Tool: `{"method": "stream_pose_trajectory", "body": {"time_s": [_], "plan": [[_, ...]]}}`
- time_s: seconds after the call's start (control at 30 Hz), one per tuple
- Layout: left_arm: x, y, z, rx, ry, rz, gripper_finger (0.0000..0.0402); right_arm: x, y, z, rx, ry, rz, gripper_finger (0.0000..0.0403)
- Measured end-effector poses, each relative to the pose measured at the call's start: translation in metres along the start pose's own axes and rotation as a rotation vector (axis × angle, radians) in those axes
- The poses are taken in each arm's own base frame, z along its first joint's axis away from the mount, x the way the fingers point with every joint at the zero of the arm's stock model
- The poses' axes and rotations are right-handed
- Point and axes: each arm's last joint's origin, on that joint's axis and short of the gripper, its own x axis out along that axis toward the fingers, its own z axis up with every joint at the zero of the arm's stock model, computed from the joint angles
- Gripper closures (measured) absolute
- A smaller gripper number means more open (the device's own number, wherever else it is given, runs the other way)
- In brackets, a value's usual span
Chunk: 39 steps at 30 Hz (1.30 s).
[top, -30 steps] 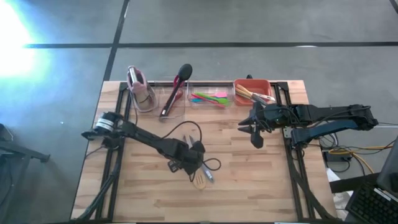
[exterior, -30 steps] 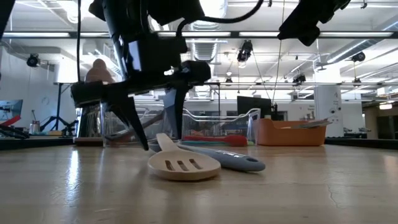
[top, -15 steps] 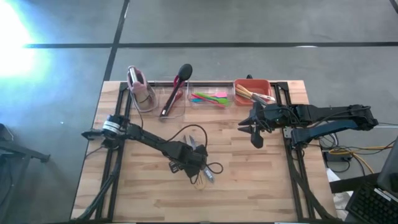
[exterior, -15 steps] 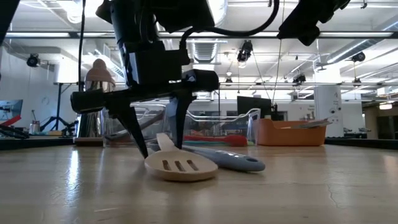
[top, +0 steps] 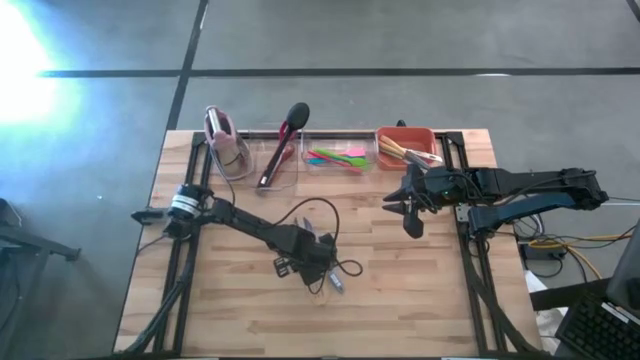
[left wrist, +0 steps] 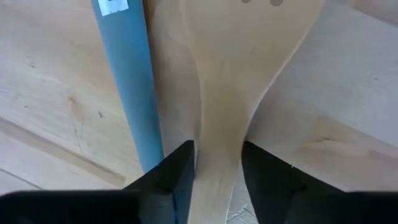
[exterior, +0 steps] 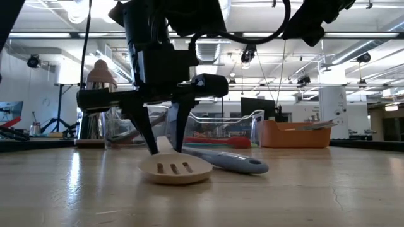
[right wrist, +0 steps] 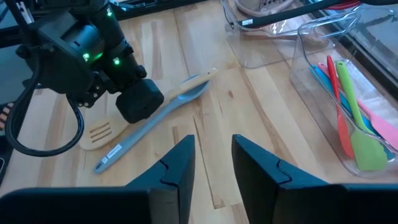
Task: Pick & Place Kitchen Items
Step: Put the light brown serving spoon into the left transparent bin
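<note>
A wooden slotted spatula (exterior: 175, 170) lies flat on the table beside a grey-blue spoon (exterior: 230, 162), near the table's middle. My left gripper (exterior: 165, 150) stands over them, pointing down, shut on the wooden spatula (right wrist: 99, 134). In the high view this gripper (top: 315, 262) covers most of the spatula. My right gripper (top: 410, 215) hangs open above the table's right side with nothing between its fingers (right wrist: 180, 162). My left gripper has the wooden spatula's neck (left wrist: 221, 143), just behind the slotted head, between its two fingers (left wrist: 183, 168). The fingers come from above, pointing steeply down, and lie across the handle. The spatula lies flat on the table, with the grey-blue spoon's handle (left wrist: 127, 74) right beside one finger.
At the table's far edge stand a pink-topped rack (top: 225, 145), a clear bin (top: 262, 165) with a black ladle, a clear bin (top: 335, 157) of coloured spatulas and a red-orange bin (top: 405, 147). A black cable (top: 345, 268) loops beside my left gripper. Bare wood lies toward the near edge.
My left gripper has come down onto the wooden spatula, turning a little about its own axis, and its fingers have closed in on the neck. The spatula's head has slid a little toward the table's left.
</note>
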Motion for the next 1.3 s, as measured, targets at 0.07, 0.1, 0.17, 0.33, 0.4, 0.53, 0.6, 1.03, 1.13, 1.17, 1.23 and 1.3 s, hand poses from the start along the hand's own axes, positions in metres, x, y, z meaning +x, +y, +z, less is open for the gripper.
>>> {"method": "stream_pose_trajectory", "body": {"time_s": [0.07, 0.1, 0.17, 0.33, 0.4, 0.53, 0.6, 1.03, 1.13, 1.17, 1.23, 1.3], "plan": [[0.001, 0.001, -0.001, -0.006, -0.001, -0.005, 0.0282, 0.0, 0.0, 0.0, 0.0, 0.0, 0.0, 0.03], [0.001, 0.001, -0.002, -0.008, -0.001, -0.005, 0.0292, 0.0, 0.0, 0.0, 0.0, 0.0, 0.0, 0.03], [0.001, 0.002, -0.002, -0.009, -0.002, -0.003, 0.0311, 0.0, 0.0, 0.0, 0.0, 0.0, 0.0, 0.0302], [0.0, 0.003, -0.002, -0.037, 0.001, 0.002, 0.0315, 0.0, 0.0, 0.0, 0.0, 0.0, 0.0, 0.0313], [-0.001, 0.003, -0.002, -0.054, 0.004, 0.001, 0.0315, 0.0, 0.0, 0.0, 0.0, 0.0, 0.0, 0.0317], [-0.006, 0.006, -0.001, -0.094, 0.014, -0.011, 0.0315, 0.0, 0.0, 0.0, 0.0, 0.0, 0.0, 0.0321], [-0.01, 0.007, 0.0, -0.109, 0.023, -0.023, 0.0315, 0.0, 0.0, 0.0, 0.0, 0.0, 0.0, 0.032], [-0.061, 0.004, 0.003, -0.226, 0.001, -0.041, 0.0315, 0.0, 0.0, 0.0, 0.003, -0.001, 0.0, 0.0301], [-0.08, 0.004, 0.001, -0.286, -0.046, -0.011, 0.0315, 0.0, 0.0, 0.0, 0.004, -0.002, 0.0, 0.03], [-0.086, 0.005, 0.001, -0.31, -0.062, 0.005, 0.0315, 0.0, 0.0, 0.0, 0.004, -0.002, 0.0, 0.0301], [-0.098, 0.008, -0.003, -0.376, -0.096, 0.038, 0.0315, 0.0, 0.0, 0.0, 0.004, -0.002, 0.001, 0.0304], [-0.111, 0.012, -0.008, -0.453, -0.126, 0.093, 0.0315, 0.0, 0.0, 0.0, 0.004, -0.003, 0.001, 0.0308]]}}
